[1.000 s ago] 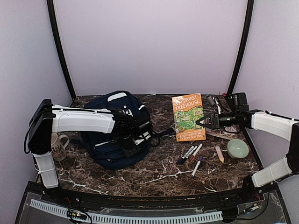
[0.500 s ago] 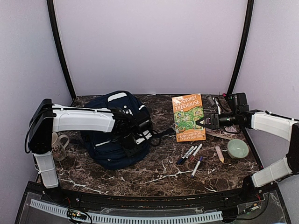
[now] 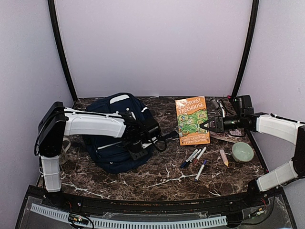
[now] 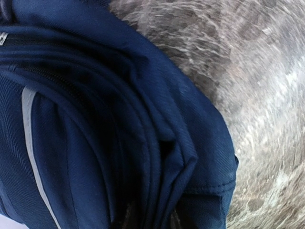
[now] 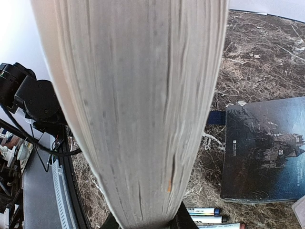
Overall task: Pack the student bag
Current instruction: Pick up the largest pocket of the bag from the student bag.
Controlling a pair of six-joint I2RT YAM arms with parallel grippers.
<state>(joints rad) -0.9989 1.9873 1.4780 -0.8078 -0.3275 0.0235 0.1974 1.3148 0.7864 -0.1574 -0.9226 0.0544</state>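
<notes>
The student bag is a navy-blue backpack lying at the left of the marble table. My left gripper rests on its right side. In the left wrist view the bag's folds fill most of the frame, and a fold of fabric sits pinched between my left gripper's dark fingertips. My right gripper is shut on the right edge of an orange Treehouse book. The book's page edges fill the right wrist view, clamped in my right gripper.
Three markers, a fourth marker, a crayon and a green bowl lie at the right. A mug stands behind the left arm. A dark notebook lies beyond the book. Cables sit at the back right.
My left arm has swung to the right, and its gripper has moved right across the bag's lower right side with the fabric. The right arm and the book have not moved.
</notes>
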